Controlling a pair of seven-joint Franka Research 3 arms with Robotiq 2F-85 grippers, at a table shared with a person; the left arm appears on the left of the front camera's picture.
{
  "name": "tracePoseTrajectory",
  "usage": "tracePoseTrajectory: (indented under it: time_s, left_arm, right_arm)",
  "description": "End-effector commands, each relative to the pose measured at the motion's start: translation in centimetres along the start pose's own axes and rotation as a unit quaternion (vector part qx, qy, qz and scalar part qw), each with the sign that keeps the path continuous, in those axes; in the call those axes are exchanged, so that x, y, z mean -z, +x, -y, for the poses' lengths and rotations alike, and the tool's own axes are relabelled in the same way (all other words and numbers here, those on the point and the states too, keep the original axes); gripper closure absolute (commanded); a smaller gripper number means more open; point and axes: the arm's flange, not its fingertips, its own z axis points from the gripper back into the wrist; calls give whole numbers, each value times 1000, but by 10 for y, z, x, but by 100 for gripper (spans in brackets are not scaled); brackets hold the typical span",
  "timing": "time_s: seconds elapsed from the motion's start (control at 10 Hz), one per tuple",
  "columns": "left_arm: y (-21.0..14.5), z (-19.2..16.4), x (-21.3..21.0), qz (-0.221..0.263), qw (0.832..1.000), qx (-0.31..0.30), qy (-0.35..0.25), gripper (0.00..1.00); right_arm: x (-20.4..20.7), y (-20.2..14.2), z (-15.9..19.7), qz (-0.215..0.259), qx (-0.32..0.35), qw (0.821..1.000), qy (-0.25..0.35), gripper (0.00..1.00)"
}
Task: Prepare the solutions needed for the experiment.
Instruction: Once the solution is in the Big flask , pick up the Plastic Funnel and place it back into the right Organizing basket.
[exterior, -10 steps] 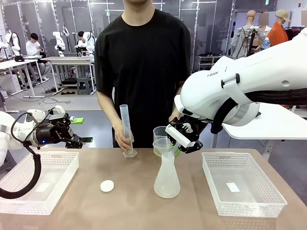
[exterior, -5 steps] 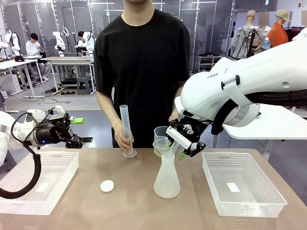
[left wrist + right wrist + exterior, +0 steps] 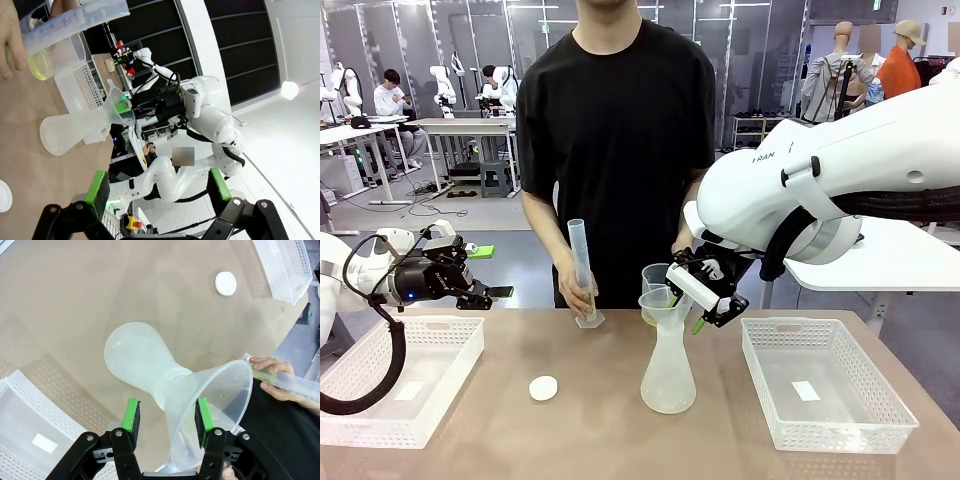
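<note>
Solution [image 3: 42, 66], pale yellow clear liquid, lies beyond my right gripper [image 3: 166, 415], jaws parted astride the translucent plastic funnel's wall; left gripper [image 3: 158, 187] spread wide.

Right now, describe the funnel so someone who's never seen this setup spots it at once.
Midway along the brown table, in front of the person, stands a frosted flask. The funnel sits in its neck, its wall flanked by the right arm's green-padded fingers. It's the only wide-mouthed cone; the person's cylinder is a tall narrow tube.

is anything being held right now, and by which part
The person's hand grips the measuring cylinder near its base. The right gripper straddles the funnel's wall near the rim, jaws open, not gripping. The left gripper is empty.
</note>
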Motion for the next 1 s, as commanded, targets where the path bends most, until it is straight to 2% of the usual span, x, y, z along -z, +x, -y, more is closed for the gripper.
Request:
tracePoseTrajectory:
  time_s: [0.0,0.3,0.4,0.5,0.9]
  left_arm:
    - [1,0,0,-3,1000,9,-9,0]
    - [1,0,0,-3,1000,9,-9,0]
    - [1,0,0,-3,1000,9,-9,0]
    - [1,0,0,-3,1000,9,-9,0]
    - [1,0,0,-3,1000,9,-9,0]
  right_arm:
    - [0,0,0,0,3,1000,-4,43]
    - [0,0,0,0,0,1000,0,43]
    - [-2,10,-2,4,-4,1000,6,43]
    - [-3,15,-3,-1,-11,1000,9,23]
    - [-34,33,2,-21,-6,999,-28,23]
